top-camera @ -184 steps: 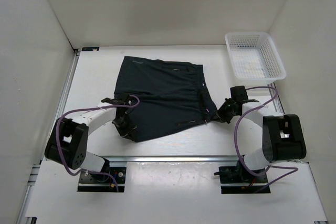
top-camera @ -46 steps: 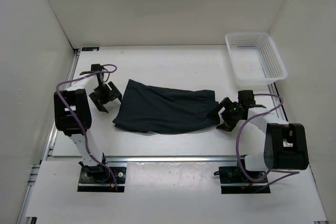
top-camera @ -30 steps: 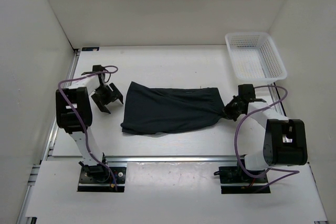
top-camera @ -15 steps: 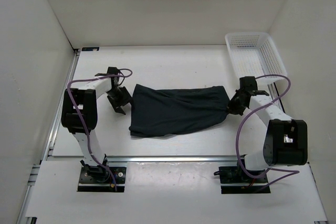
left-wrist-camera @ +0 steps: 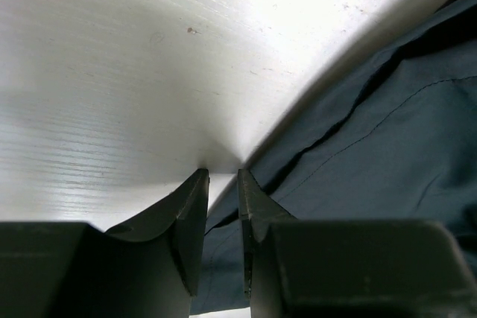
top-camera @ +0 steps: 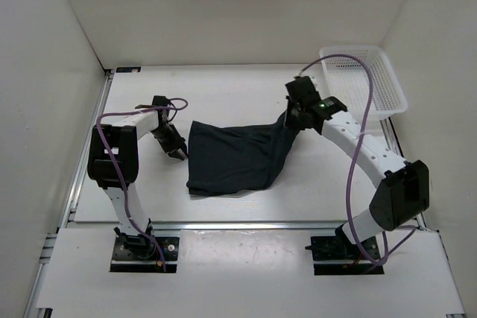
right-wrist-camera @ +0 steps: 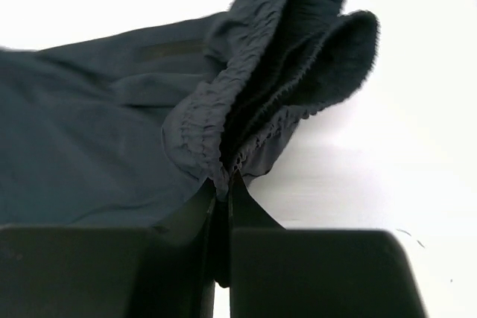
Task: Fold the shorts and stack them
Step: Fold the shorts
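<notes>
One pair of dark navy shorts (top-camera: 235, 158) sits mid-table (top-camera: 223, 87), folded into a band running left to right. The left and centre parts lie flat on the white surface. The right end is pulled up off it into a peak.

At that peak you've got the right gripper (top-camera: 291, 119). Its jaws are pressed together on the gathered waistband (right-wrist-camera: 223, 121). On the wrist cam, the ruched fabric bunches up from btwn the fingertips and folds over in two lobes above them. The rest of the garment drapes away to the left of that view.

Your left gripper (top-camera: 177, 151) is down low at the shorts' left edge, w/ its fingers (left-wrist-camera: 190, 214) on or just above the table. They're nearly together, w/ only a thin slit btwn them. The fabric edge runs right up against the tips, and some dark cloth shows in the lower part of the slit. Can't tell from either view whether that edge is actually pinched.

A white mesh basket (top-camera: 361, 83) stands at the back right corner, near the right arm but apart from the shorts.
</notes>
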Tool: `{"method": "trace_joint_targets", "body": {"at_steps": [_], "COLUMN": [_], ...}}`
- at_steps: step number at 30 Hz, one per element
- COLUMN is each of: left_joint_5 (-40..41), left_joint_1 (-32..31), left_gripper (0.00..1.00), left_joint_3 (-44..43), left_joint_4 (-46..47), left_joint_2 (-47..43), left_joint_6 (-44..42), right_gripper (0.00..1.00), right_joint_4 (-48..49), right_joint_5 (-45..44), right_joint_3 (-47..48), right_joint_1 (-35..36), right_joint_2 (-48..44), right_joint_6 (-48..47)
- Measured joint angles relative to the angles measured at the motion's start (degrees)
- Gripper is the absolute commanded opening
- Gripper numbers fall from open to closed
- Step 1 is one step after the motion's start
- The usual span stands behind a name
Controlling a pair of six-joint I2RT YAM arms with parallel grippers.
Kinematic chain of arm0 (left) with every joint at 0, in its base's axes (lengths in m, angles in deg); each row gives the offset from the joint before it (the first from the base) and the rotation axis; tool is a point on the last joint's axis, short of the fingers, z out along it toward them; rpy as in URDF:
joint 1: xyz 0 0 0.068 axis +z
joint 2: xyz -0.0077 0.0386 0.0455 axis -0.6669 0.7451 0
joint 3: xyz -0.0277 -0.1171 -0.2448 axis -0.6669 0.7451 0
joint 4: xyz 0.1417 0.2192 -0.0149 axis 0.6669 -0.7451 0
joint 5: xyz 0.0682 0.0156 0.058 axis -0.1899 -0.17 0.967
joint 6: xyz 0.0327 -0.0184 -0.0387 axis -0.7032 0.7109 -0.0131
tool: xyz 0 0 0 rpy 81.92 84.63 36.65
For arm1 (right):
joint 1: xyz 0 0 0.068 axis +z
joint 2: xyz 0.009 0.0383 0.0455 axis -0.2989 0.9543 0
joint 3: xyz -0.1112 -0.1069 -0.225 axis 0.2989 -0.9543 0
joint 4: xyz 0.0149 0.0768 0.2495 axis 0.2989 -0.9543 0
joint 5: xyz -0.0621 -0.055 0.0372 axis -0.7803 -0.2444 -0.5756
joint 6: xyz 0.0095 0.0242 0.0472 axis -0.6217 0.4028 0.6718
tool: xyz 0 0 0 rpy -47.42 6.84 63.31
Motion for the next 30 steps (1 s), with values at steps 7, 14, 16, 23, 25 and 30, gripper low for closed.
{"method": "trace_joint_targets", "body": {"at_steps": [7,14,16,23,25,30], "left_joint_5": [-0.13,-0.37,-0.39,-1.77,-1.64,0.76], "left_joint_1": [0.0,0.0,0.0,0.74,1.97,7.85], "left_gripper": [0.34,0.34,0.34,0.78,0.89,0.92], "left_joint_3": [0.0,0.0,0.0,0.55,1.55,2.78], "left_joint_4": [0.07,0.15,0.17,0.79,0.42,-2.69], "left_joint_2": [0.09,0.13,0.13,-0.68,-2.45,-7.23], "left_joint_6": [-0.02,-0.02,-0.02,-0.57,-1.29,-2.93], "right_gripper": [0.0,0.0,0.0,1.0,1.0,0.9], "right_joint_4": [-4.24,-7.67,-8.13,-5.79,-1.9,2.69], "right_joint_5": [-6.43,-10.62,-10.69,-6.05,-4.59,-3.32], "right_joint_3": [13.75,33.03,37.9,42.14,33.7,15.61], "right_joint_1": [13.75,28.85,31.98,37.94,38.01,32.3], "right_joint_2": [10.88,26.36,30.62,35.93,30.1,11.87], "right_joint_6": [-1.03,-4.0,-4.98,-7.93,-8.13,-6.05]}}
